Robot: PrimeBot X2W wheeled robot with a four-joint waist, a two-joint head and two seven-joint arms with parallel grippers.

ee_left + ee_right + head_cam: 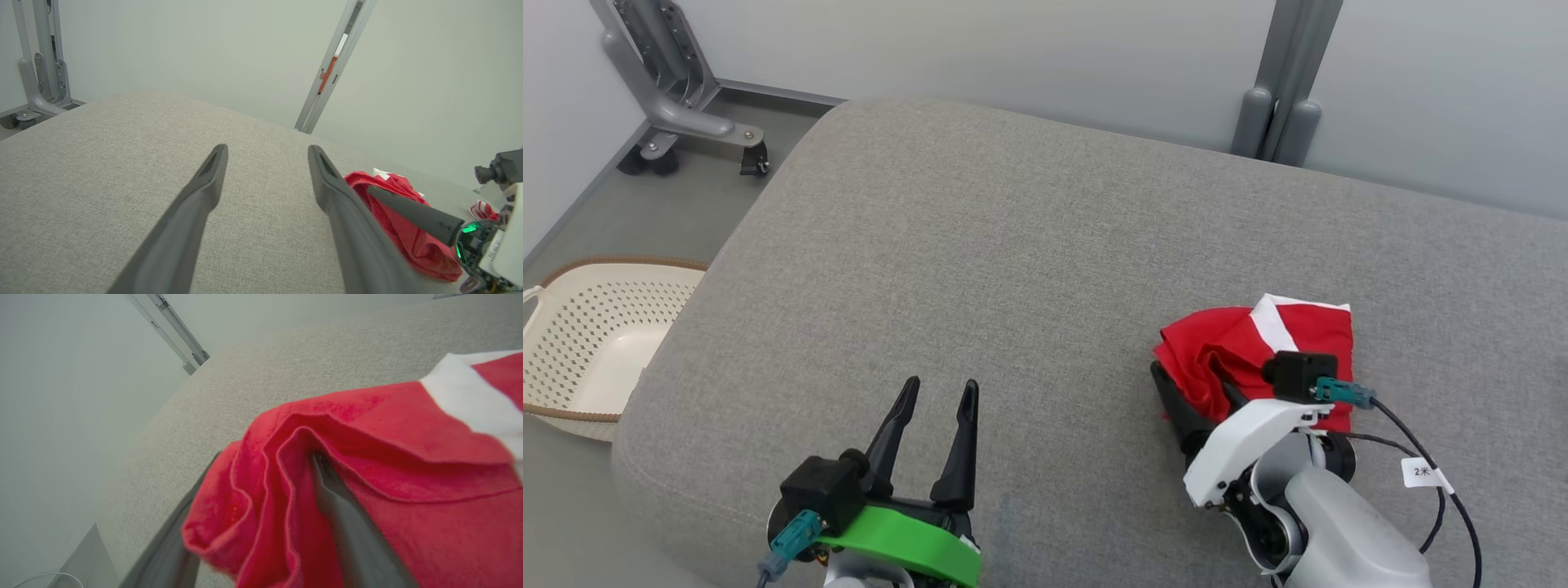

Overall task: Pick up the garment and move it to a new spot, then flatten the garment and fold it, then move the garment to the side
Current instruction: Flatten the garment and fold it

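Beneath the left claw and the right claw, and stretching well ahead of both: broad grey woven cushion, rounded at its far left corner. Off to the left of the left claw, down on the grey floor just beside the cushion's edge: cream perforated basket with a brown rim. Far ahead and left of that claw: grey metal stand on black casters. Ahead of the right claw, past the cushion's far edge: grey upright post against a pale wall.
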